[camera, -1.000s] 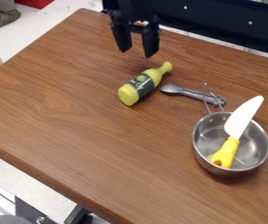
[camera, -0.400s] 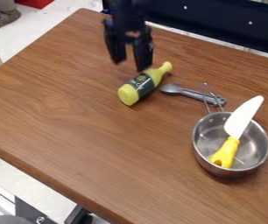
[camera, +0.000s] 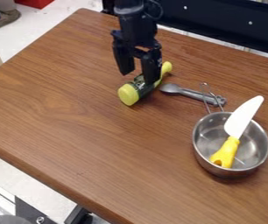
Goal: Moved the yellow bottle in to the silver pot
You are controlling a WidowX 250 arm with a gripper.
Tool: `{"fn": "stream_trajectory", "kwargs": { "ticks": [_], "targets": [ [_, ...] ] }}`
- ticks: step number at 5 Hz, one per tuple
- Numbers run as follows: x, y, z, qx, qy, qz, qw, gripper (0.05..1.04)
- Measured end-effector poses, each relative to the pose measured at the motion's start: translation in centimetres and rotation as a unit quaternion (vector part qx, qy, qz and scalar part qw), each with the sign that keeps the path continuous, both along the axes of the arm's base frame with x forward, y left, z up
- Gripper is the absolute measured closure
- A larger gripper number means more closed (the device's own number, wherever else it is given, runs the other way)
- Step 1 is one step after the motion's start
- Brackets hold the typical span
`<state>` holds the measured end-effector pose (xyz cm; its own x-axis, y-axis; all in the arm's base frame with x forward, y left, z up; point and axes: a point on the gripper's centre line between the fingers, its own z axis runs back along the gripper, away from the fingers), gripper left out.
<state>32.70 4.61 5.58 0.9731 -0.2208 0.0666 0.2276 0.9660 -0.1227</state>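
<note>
Gripper (camera: 139, 77) over yellow bottle (camera: 128, 94), fingers apart; can't tell if touching. Bottle on its side on table (camera: 95, 131), nr grey spoon (camera: 190, 93). Silver pot (camera: 254, 151) upright, well apart fr bottle, w/ white-bladed knife (camera: 239, 121) in it, yellow handle down.

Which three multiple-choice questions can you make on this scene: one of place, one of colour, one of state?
1. In what is the knife with white blade and yellow handle?
A) a cup
B) the round silver metal pot
C) a bag

2. What colour is the long-necked plastic bottle?
A) red
B) blue
C) yellow-green

3. How is the black robot hand?
A) open
B) shut
C) gripping the knife

1 B: its handle lies inside.
2 C: base and neck show it.
3 A: a gap parts its fingers.
</note>
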Motion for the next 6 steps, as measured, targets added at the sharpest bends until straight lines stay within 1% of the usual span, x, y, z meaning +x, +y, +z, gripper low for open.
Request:
{"fn": "stream_trajectory", "kwargs": {
  "ticks": [1,2,3,4,5,6],
  "targets": [
    [0.3,0.2,-0.2,0.009,-0.012,0.004,0.9999,0.085],
    [0.5,0.6,-0.3,0.014,-0.019,0.001,0.9997,0.085],
    [0.5,0.8,-1.1,0.019,-0.013,0.003,0.9997,0.085],
    [0.9,0.8,-1.3,0.036,-0.024,-0.007,0.999,0.085],
    [0.2,0.5,-2.4,0.043,-0.023,-0.007,0.9988,0.085],
    [0.2,0.1,-2.8,0.051,-0.028,-0.009,0.9983,0.085]
  ]
}}
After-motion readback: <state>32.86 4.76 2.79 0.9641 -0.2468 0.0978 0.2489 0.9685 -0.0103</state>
